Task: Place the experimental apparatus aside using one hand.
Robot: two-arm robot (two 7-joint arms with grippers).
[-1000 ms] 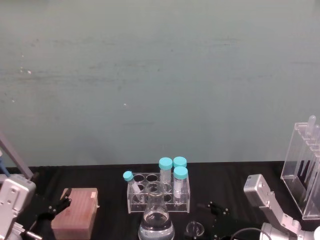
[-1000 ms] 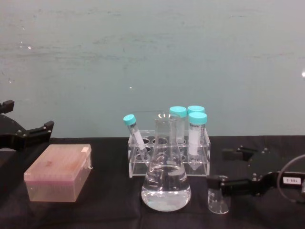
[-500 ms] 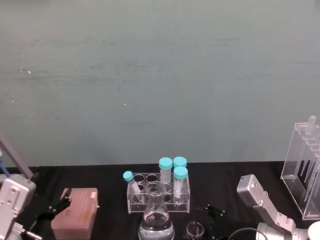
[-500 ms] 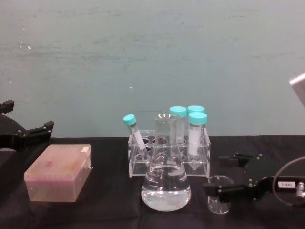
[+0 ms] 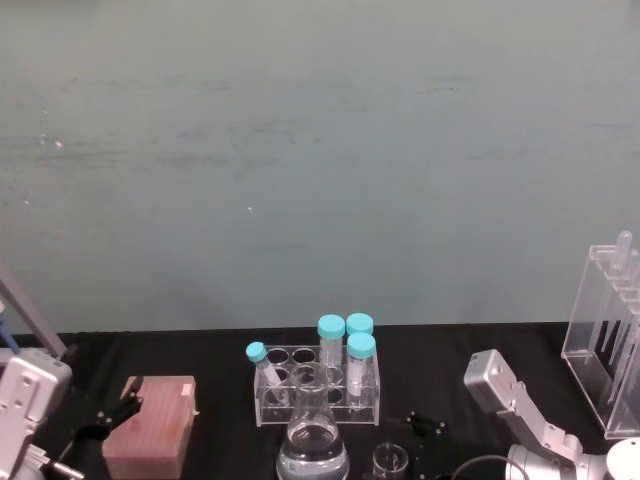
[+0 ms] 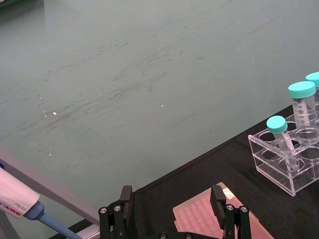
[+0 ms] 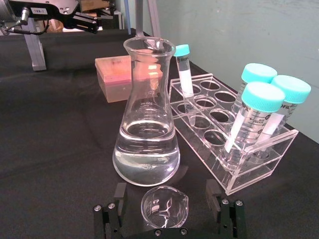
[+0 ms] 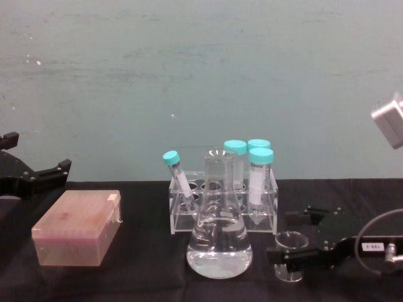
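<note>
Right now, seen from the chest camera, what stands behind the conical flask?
A clear tube rack holding four teal-capped tubes, one of them leaning. The flask covers the rack's middle front wall.

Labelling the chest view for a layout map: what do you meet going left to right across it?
left hand → pink box → conical flask → small beaker, standing between the open right hand's fingers

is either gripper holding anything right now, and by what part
Nothing is held. The right gripper straddles the small beaker, open, with gaps on either side; the left gripper is open and empty.
</note>
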